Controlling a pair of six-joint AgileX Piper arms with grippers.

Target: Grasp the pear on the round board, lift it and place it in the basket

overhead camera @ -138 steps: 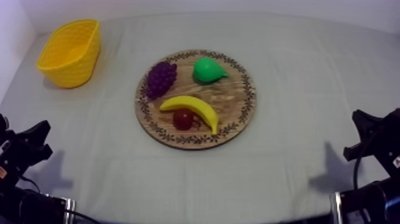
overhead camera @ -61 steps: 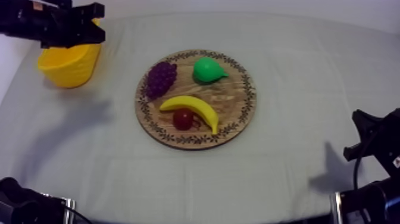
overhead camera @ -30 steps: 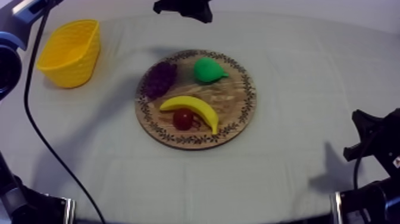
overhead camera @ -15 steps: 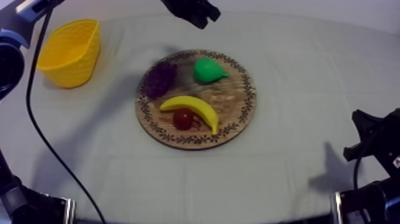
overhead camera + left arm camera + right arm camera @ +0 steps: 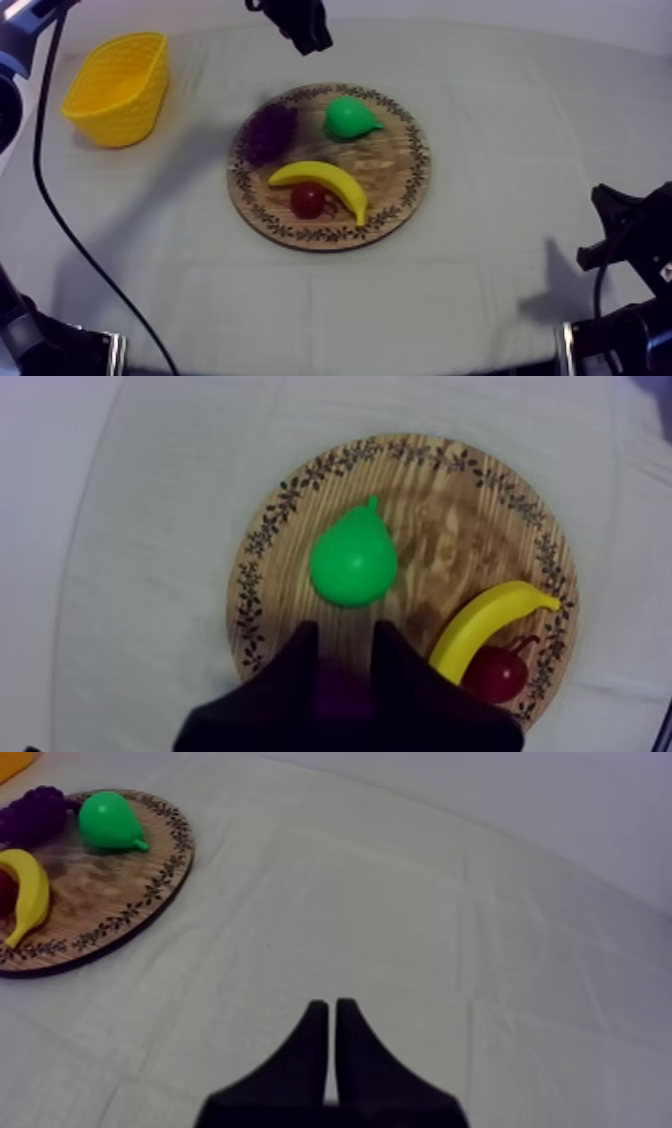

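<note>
Green pear [image 5: 352, 561] lies on the board [image 5: 480, 506]. Left gripper [image 5: 345, 638] hovers just short of it, jaws apart, likely lined up to straddle it for the pick. Right gripper [image 5: 331, 1010] rests pinched together, well apart. Basket [image 5: 115, 85] waits far left.

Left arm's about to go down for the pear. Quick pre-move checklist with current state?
1. Left claw open, nothing in it: ok.
2. Pear lying free on the board: ok.
3. Claw lined up on pear: ok, the pear sits just ahead of its gap.
4. Room around pear: ok, banana and grapes lie apart from it.
5. Basket upright, mouth up: ok.
6. Right claw out of the way: ok, shut over bare cloth, off the board.
</note>
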